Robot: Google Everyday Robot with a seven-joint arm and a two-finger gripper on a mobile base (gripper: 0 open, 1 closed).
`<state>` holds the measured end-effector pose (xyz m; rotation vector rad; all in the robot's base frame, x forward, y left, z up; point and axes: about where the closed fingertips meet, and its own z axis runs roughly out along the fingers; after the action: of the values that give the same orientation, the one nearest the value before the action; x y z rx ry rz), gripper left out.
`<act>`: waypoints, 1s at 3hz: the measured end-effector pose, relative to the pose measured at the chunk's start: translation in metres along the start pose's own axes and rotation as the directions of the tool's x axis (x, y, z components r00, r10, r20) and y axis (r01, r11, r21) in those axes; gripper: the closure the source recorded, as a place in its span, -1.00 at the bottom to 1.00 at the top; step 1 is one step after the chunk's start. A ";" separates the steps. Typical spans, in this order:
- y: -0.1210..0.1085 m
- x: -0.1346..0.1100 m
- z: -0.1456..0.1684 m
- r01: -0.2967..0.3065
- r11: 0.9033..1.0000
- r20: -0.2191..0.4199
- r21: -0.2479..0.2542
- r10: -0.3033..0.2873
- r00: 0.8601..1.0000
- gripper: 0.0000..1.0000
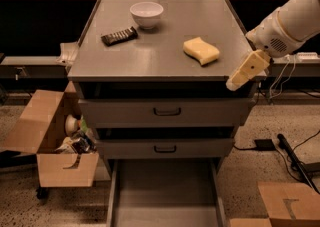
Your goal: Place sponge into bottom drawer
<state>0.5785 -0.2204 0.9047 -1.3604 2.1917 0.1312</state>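
The pale yellow sponge (201, 51) lies on the grey cabinet top (160, 61), right of the middle. The bottom drawer (165, 196) is pulled out at floor level, a shallow grey tray with nothing in it. My gripper (239, 77) hangs at the cabinet's front right corner, to the right of the sponge and a little nearer the front, apart from it. It holds nothing that I can see.
A white bowl (146, 14) and a dark ribbed bar (119, 36) sit at the back left of the top. Two grey-fronted drawers (166, 112) are shut above the open one. An open cardboard box (60, 141) stands left, another box (287, 203) and cables right.
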 end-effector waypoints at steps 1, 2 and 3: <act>-0.022 -0.015 0.025 -0.004 0.999 0.065 -0.042 0.007 0.998 -1.00; -0.056 -0.038 0.055 -0.043 0.996 0.131 -0.080 0.053 0.990 -1.00; -0.075 -0.056 0.079 -0.093 0.990 0.181 -0.109 0.112 0.977 -1.00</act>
<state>0.6924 -0.1838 0.8809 -1.2337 2.1207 0.3956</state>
